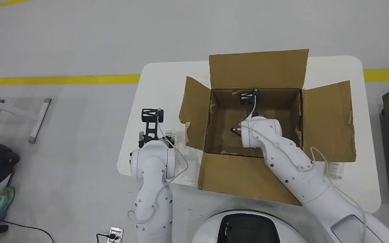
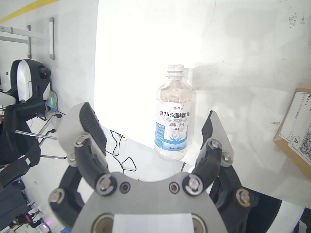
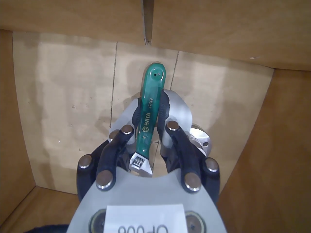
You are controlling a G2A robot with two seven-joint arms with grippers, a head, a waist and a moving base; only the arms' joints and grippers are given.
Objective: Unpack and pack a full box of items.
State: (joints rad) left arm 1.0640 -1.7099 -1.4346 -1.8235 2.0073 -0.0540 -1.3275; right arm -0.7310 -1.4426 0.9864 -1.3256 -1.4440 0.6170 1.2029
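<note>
- The right gripper (image 3: 148, 109) is clamped on the handle of a green-handled steel adjustable wrench (image 3: 152, 86) inside the brown cardboard box (image 1: 255, 70), over its floor.
- The left gripper (image 2: 150, 120) is spread wide, touching nothing.
- A clear plastic bottle with a white cap (image 2: 173, 112) sits between its fingers in view, at the white table (image 2: 170, 25) edge.
- The wrench head is partly hidden behind the gripper's frame.
- I cannot tell whether the bottle stands or lies.

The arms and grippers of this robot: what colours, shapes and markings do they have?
The left arm and right arm have smooth white rounded shells with thin pale cables along them. The left gripper and right gripper match: a grey metal base plate carrying a white label, black links joined by silver bolts, and two silver finger plates faced with black ribbed pads.
</note>
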